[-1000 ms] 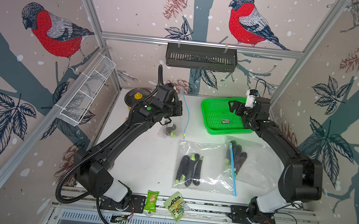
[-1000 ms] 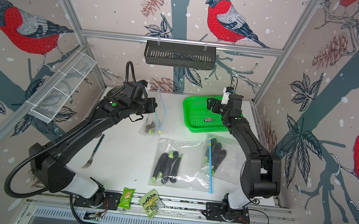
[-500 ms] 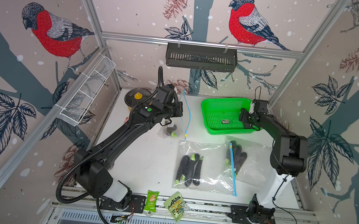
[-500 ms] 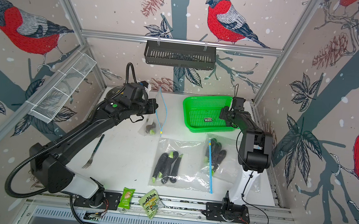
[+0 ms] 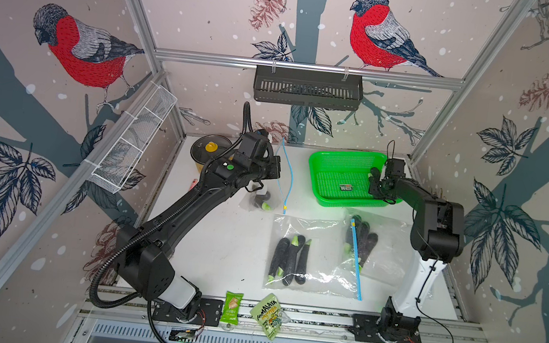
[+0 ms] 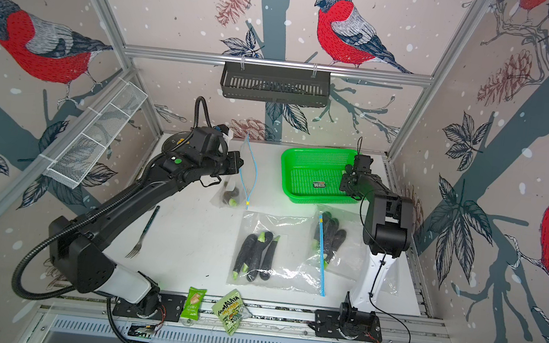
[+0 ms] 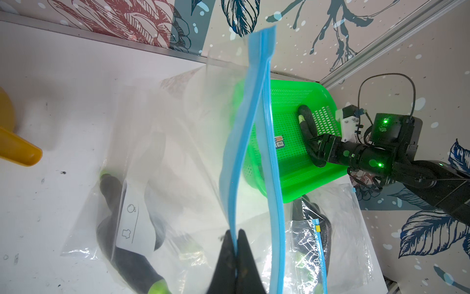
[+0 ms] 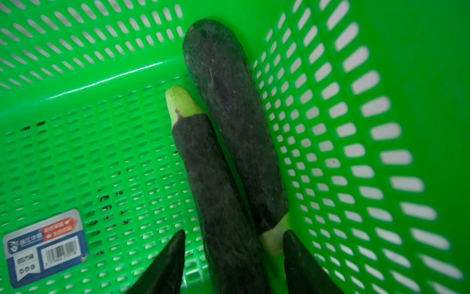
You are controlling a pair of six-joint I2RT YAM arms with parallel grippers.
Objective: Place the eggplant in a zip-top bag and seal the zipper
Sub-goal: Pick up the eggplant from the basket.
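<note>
2 eggplants (image 8: 236, 122) are lying side by side in the green basket (image 5: 345, 153), tucked against its side wall nearest the right arm and pointing opposite ways, so a green stem shows at each end. The right gripper (image 8: 234, 233) is down inside the basket with its jaws spread, 1 finger on either side of the pair. There's a clear gap between 1 finger and the nearer eggplant. The other finger sits right by a stem, and I can't tell if it's touching. There's also a barcode sticker (image 8: 45, 247) on the basket floor.

Over on the left arm's side of the basket, the left gripper (image 7: 236, 236) is pressed together on 1 side of the blue zipper strip (image 7: 254, 127) of a zip-top bag (image 7: 178, 152). It holds that side up so the mouth gapes toward the basket. A few dark eggplants (image 7: 127, 254) already sit in the bottom of that bag, which rests on the table.

In front of the basket, toward the arm bases, 2 filled bags (image 5: 320, 255) lie flat with eggplants inside. 2 snack packets (image 5: 267, 314) sit on the front rail.
</note>
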